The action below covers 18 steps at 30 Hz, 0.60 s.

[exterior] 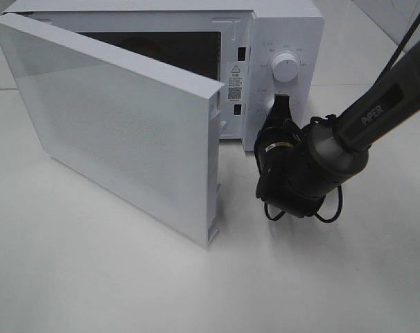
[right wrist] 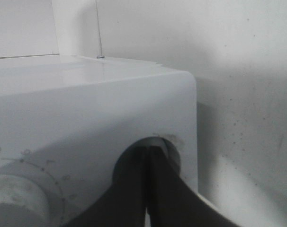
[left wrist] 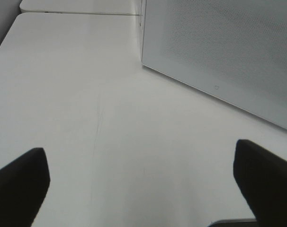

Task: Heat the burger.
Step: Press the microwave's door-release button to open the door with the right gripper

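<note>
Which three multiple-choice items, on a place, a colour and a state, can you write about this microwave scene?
1. Where is the right hand relative to the microwave?
A) high above its roof
B) at its control panel, below the upper dial
C) behind it

2. What colour is the microwave's casing?
A) black
B) red
C) white

3. How is the microwave door?
A) swung open
B) shut
C) taken off

Answers:
1 B, its closed tips meet the panel under the dial.
2 C, body and door are white.
3 A, the door stands out from the front, showing the dark cavity.
</note>
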Each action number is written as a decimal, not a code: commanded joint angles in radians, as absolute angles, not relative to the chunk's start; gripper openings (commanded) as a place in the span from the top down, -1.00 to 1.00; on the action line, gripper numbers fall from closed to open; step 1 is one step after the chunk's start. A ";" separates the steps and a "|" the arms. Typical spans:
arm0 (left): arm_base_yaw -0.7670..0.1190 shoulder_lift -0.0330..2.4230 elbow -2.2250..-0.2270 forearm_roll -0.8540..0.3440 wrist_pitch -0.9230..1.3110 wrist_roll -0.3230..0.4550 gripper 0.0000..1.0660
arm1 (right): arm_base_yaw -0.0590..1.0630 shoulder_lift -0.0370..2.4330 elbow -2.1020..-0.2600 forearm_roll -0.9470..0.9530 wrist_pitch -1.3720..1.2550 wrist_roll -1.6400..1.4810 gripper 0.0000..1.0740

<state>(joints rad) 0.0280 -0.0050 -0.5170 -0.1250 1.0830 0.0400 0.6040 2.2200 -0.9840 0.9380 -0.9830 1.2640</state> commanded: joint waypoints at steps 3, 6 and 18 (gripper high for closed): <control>0.030 -0.011 -0.516 -0.125 1.071 0.038 -0.83 | 0.569 2.208 -1.063 0.795 -1.084 1.241 1.00; 0.030 -0.011 -0.516 -0.125 1.071 0.038 -0.83 | 0.569 2.208 -1.063 0.795 -1.050 1.241 1.00; 0.030 -0.011 -0.516 -0.125 1.071 0.038 -0.83 | 0.573 2.140 -1.037 0.823 -0.937 1.186 1.00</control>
<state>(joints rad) 0.0280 -0.0050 -0.5170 -0.1250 1.0830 0.0400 0.5910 2.1850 -0.9910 0.9550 -0.8680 1.2040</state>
